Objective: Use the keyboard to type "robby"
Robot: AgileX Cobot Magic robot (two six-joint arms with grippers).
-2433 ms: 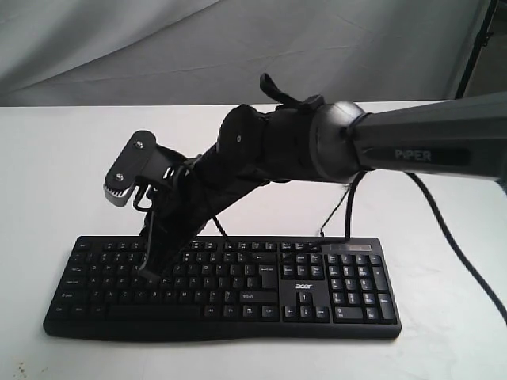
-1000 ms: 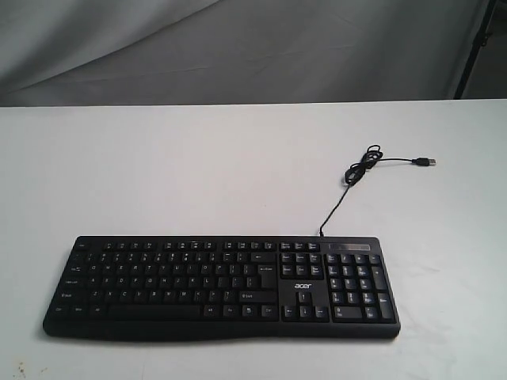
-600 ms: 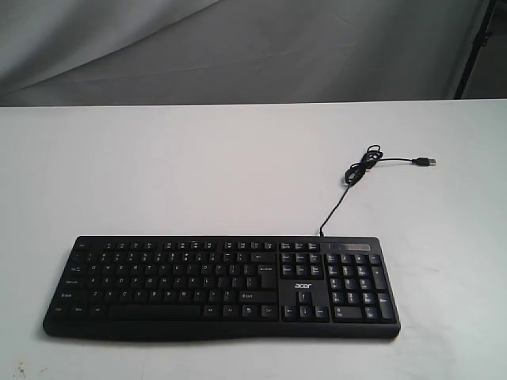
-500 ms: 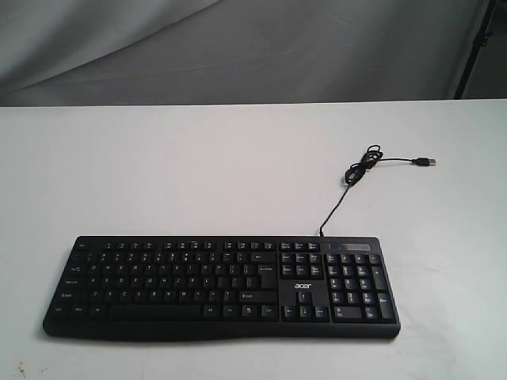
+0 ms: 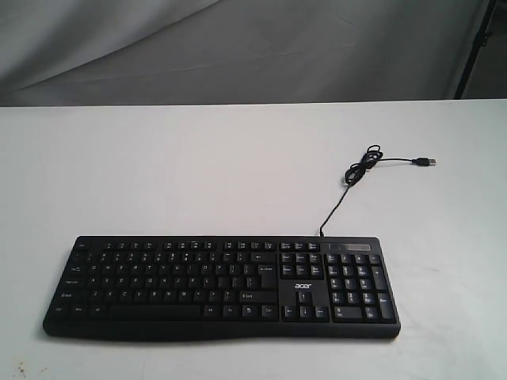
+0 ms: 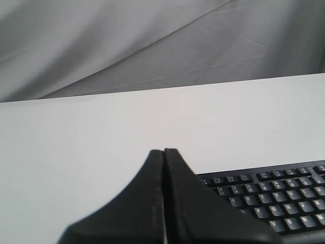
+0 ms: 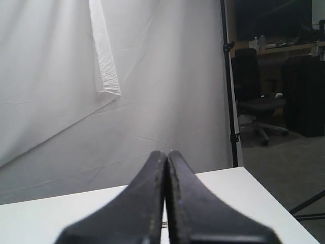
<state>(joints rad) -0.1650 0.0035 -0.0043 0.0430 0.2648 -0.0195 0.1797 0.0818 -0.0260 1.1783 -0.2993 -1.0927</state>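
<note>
You've got the keyboard (image 5: 222, 286) lying flat on the white table (image 5: 198, 158), near the table's front edge in the exterior view, a bit left of centre. Its long axis runs side to side across that view. The space-bar edge faces the camera, the legends read upright, the number pad (image 5: 356, 286) is on the right end and the acer logo (image 5: 303, 286) sits just left of it. The cable (image 5: 334, 207) leaves the far edge and loops away to a loose USB plug (image 5: 428, 161), so it's well clear of the keys and probably no snag risk. Neither arm shows in the exterior view. The left gripper (image 6: 163, 152) has its fingers pressed together with nothing between them, and it's apart from the keyboard, with the key rows visible past it. The right gripper (image 7: 166, 153) is also pinched closed and empty, and it faces the grey backdrop (image 7: 61, 101) with no keyboard in its view. My read is that the closed fingers make one narrow tip for poking single keys. The flat, square-on layout likely keeps the rows reachable from either side.
</note>
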